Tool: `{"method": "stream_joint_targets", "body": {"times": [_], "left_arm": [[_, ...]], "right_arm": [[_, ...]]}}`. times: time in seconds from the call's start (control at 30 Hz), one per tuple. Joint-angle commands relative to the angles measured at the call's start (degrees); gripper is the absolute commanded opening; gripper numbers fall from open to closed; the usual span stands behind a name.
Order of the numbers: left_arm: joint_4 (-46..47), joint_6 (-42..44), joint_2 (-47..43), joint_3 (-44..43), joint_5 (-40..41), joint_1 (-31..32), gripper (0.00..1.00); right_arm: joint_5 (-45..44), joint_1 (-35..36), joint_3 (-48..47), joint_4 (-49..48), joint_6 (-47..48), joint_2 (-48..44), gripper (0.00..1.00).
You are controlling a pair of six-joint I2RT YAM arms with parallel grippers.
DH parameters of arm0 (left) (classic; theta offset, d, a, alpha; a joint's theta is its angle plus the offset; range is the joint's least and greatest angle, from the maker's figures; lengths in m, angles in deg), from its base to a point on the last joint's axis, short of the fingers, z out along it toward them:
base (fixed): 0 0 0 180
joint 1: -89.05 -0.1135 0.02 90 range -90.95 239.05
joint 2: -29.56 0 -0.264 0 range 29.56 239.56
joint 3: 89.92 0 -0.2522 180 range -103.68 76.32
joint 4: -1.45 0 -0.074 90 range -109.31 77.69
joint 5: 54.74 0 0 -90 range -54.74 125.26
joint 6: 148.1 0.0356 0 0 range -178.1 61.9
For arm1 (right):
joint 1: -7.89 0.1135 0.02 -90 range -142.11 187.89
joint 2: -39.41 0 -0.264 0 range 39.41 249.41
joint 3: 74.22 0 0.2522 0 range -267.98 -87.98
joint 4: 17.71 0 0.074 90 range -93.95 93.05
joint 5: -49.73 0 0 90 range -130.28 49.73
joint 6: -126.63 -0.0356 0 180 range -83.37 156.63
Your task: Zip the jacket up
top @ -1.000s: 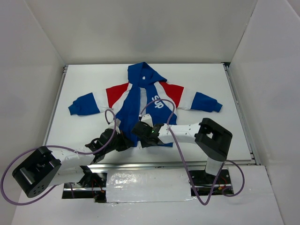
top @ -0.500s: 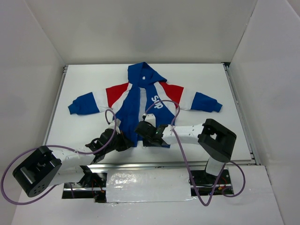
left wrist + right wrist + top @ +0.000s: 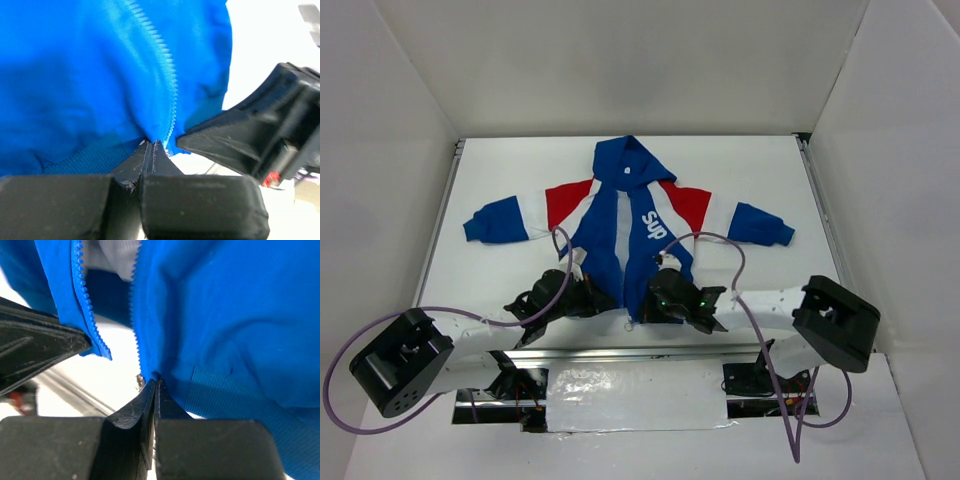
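- The jacket (image 3: pixel 630 225) is being kept spread flat on the white table (image 3: pixel 500 290). Its hood (image 3: pixel 625 165) is lying far from both grippers and its hem right at their tips.
- The left gripper (image 3: pixel 150 147) is being held with its fingers pressed together. The bottom corner of one blue front panel is being pinched between them, just where a row of zipper teeth (image 3: pixel 167 75) runs down to the tips.
- The right gripper (image 3: pixel 152 382) is likewise being held tightly closed, and the lower corner of the other front panel is being pinched at the hem.
- A small metal piece (image 3: pixel 140 380) is being shown just to the left of the right gripper's tips, touching the fabric edge. It is the zipper pull.
- The two grippers are being held near each other, tips pointing inward, with a narrow gap of bare table between them.
- Beyond that gap the jacket's front is being kept open, and a strip of white lining (image 3: pixel 622 235) is being exposed between the two zipper edges.
- The white "SUP" lettering (image 3: pixel 653 225) is being shown on the panel beyond the right gripper.
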Motion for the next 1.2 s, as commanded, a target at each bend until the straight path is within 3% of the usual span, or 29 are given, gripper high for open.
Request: {"method": "stream_joint_targets", "body": {"times": [0.0, 0.17, 0.37, 0.47, 0.7, 1.17], "left_arm": [[8.08, 2.34, -1.47, -2.93, -4.16, -0.13, 0.00], [12.83, 0.06, -0.69, -2.32, -4.51, -0.13, 0.00], [24.25, -4.16, 0.90, 0.23, -5.83, -0.04, 0.00], [27.77, -5.49, 0.72, 1.29, -5.83, -0.04, 0.00], [26.20, -6.45, -2.52, 3.13, -1.70, -0.04, 0.00], [21.27, -5.05, -5.25, 1.64, 0.41, -0.04, 0.00]], "right_arm": [[3.82, -2.79, 5.73, -18.70, -1.34, -6.37, 0.00], [5.67, -5.78, 14.08, -33.03, -3.54, -11.91, 0.00], [4.44, -6.49, 19.10, -39.11, -5.39, -17.45, 0.00], [4.53, -6.75, 19.20, -37.45, -5.21, -19.74, 0.00], [-1.36, -6.66, 20.43, -31.12, -7.49, -23.96, 0.00], [2.42, -6.40, 23.15, -38.76, -7.49, -22.73, 0.00]]}}
